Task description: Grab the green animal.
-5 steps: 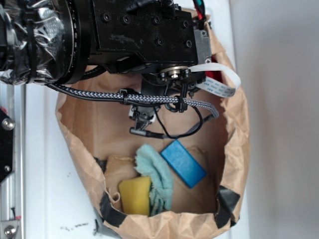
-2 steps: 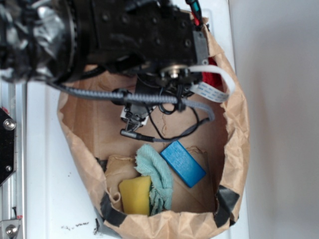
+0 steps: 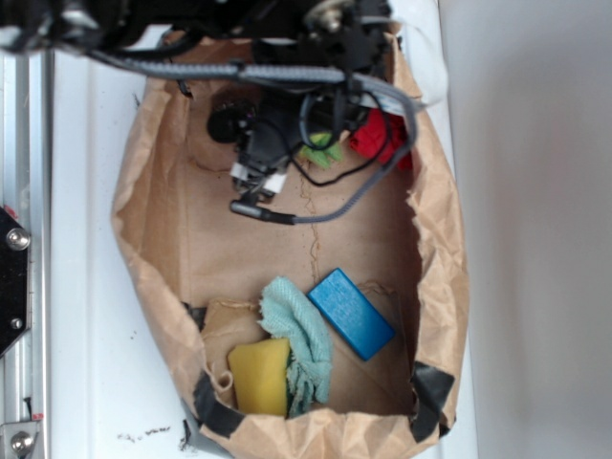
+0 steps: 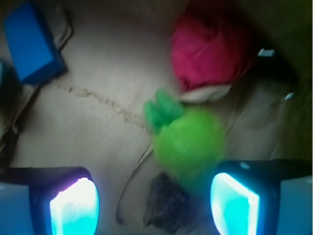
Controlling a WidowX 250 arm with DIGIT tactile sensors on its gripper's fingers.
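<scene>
Since a second ago the arm has been carried toward the far end of the paper bag [image 3: 153,277], so that the green animal [image 3: 320,153] — hidden under it before — is now partly uncovered beside a red toy [image 3: 378,139]. The reach appears to be closing on the target.

In the wrist view the gripper [image 4: 154,200] is seen with jaws wide apart and empty; the green animal [image 4: 188,142] lies between them, nearer the right-hand pad [image 4: 232,203], not yet touched — detail the exterior view hides behind cables. Only the exterior shows the teal cloth [image 3: 296,344] clearly.
</scene>
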